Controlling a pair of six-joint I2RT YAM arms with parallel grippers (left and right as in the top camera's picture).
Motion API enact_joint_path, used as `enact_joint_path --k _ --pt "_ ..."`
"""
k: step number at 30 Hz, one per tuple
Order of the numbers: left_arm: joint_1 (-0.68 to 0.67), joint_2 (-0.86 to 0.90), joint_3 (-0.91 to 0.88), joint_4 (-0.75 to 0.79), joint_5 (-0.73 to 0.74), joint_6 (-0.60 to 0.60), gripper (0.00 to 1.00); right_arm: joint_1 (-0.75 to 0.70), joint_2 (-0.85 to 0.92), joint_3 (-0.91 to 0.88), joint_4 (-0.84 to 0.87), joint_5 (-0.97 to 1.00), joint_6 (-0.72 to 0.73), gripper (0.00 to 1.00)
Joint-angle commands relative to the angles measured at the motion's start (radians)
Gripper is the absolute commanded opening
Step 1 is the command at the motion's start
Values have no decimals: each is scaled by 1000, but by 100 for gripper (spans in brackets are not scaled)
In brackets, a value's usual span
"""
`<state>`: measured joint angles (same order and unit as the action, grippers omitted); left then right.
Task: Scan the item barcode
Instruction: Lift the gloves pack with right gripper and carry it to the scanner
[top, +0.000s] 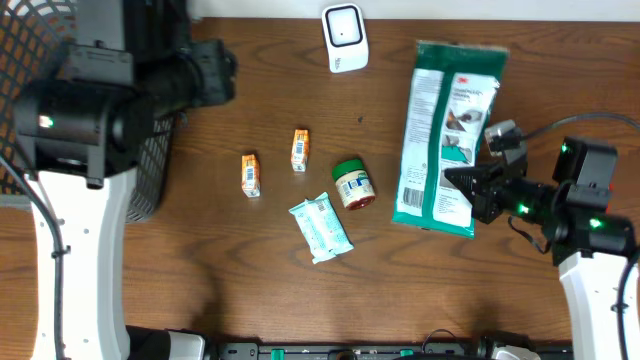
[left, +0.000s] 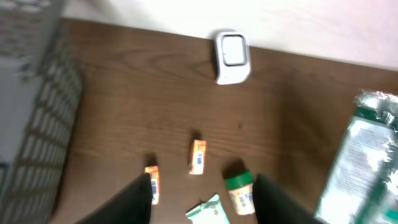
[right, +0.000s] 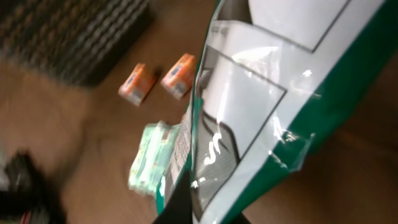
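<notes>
A black mesh basket (top: 150, 175) stands at the left end of the table (top: 200, 270), largely covered by the left arm; its contents cannot be told from any view. A small jar with a green lid (top: 352, 183) sits near the middle of the table, lid on; what it holds is not visible. The green and white package (top: 450, 130), the item to be scanned, sits right of centre, its long side running away from the near edge, its far end close to the far edge and just right of the white scanner (top: 345, 37). The right gripper (top: 472, 188) is clamped on the package's lower right edge, with film filling the right wrist view; whether the package is clear of the wood cannot be told. The left gripper (left: 204, 186) hangs high by the basket's right edge with its fingers (left: 138, 200) spread apart and nothing between them. Two orange boxes (top: 251, 173) (top: 300, 149) lie apart left of the jar; a pale green packet (top: 321, 227) lies just in front of the jar. The scanner stands near the far edge; bare wood lies between scanner and boxes, between basket and boxes, and along the near edge.
</notes>
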<state>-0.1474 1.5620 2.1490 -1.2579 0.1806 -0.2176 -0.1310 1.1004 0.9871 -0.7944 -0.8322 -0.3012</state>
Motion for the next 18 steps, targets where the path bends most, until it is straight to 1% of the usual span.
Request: enact_joint_path --k 1,3,4,5,8,9,14,18 --pt "34 5 9 -10 -18 -4 64 78 -1 131 -96 47 -192 1" --pt "47 5 9 -11 -18 -1 68 126 -1 179 -150 49 -269 1" --pt "51 5 9 -11 -18 -1 68 149 -1 195 -156 49 -277 1" --pt "54 5 9 -14 -18 -1 68 167 -1 205 -156 45 -263 1" --pt "54 5 9 -35 -18 -1 70 198 1 209 -135 36 -159 1" --pt "54 5 9 -47 -17 -1 81 200 5 209 -132 30 -135 1" --pt "54 5 9 -83 -17 -2 81 205 38 209 -129 -10 -175 1" --pt "54 5 9 -89 -17 -2 81 216 72 209 -130 -43 -175 1"
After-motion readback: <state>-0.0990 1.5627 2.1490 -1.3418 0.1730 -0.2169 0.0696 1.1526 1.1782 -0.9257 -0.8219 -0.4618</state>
